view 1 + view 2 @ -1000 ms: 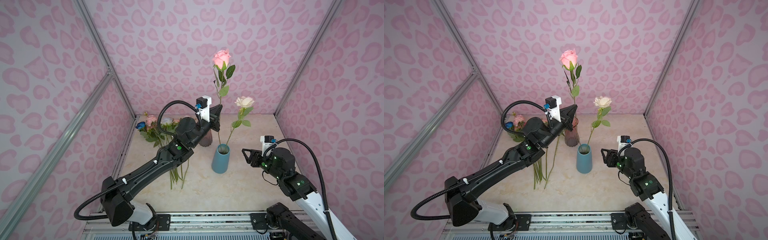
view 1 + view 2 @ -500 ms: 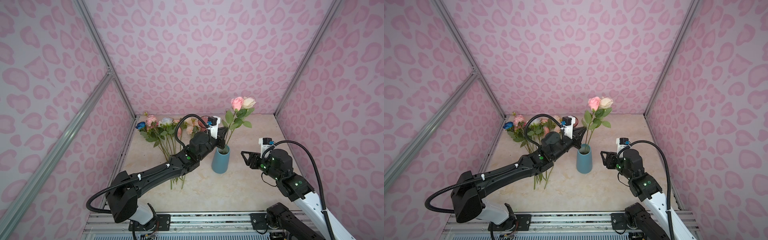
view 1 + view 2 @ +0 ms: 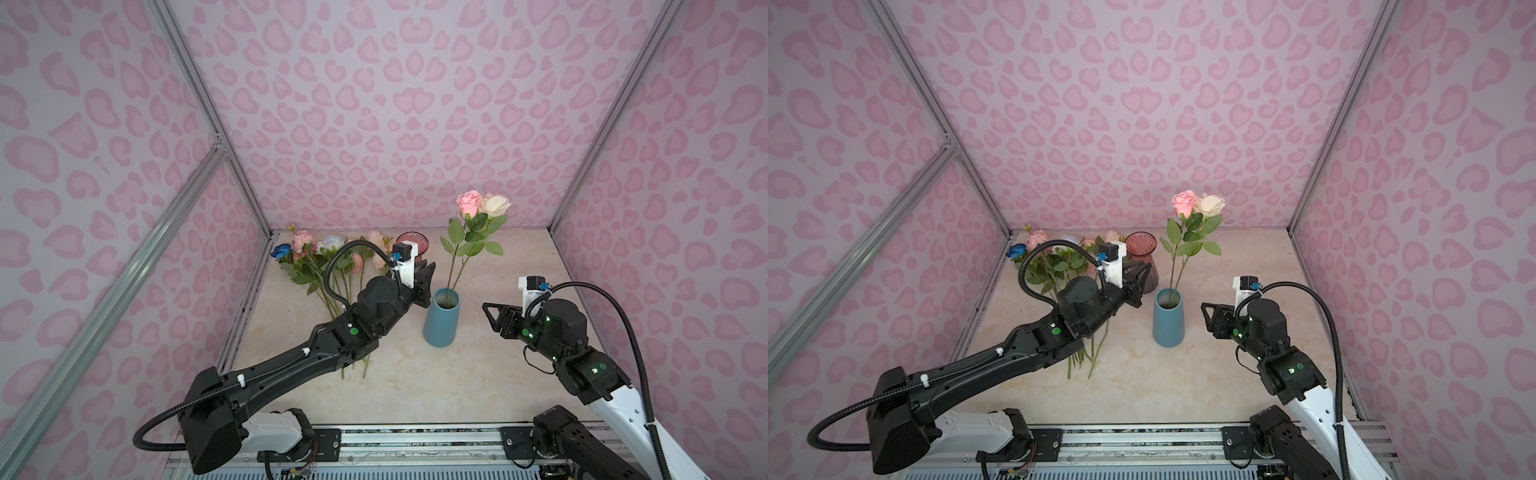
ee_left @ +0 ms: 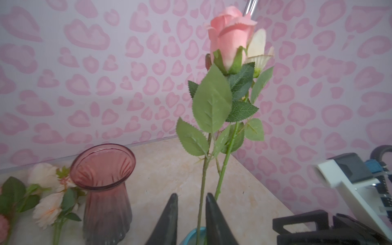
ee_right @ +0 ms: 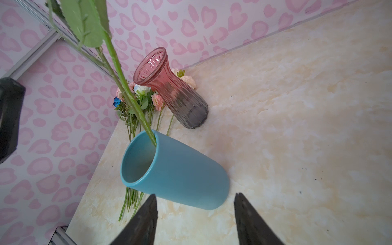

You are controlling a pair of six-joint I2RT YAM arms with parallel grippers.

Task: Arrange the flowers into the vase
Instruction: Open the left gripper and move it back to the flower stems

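Pink rose point(image 3: 469, 203): lowered a moment ago, now standing in blue vase point(image 3: 441, 318), centre frame.
Left hand point(image 4: 192, 195): just parted, empty, clear of the stem.
Right hand point(image 5: 196, 194): spread, empty.
Pending: flower bunch point(image 3: 328, 257), left.

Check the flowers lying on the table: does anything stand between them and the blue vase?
Yes. The left arm lies across the flowers' stems, and the left tool, empty and clear of the stems in the blue vase, sits between pile and vase. The pink glass vase stands farther back, beside the blooms.
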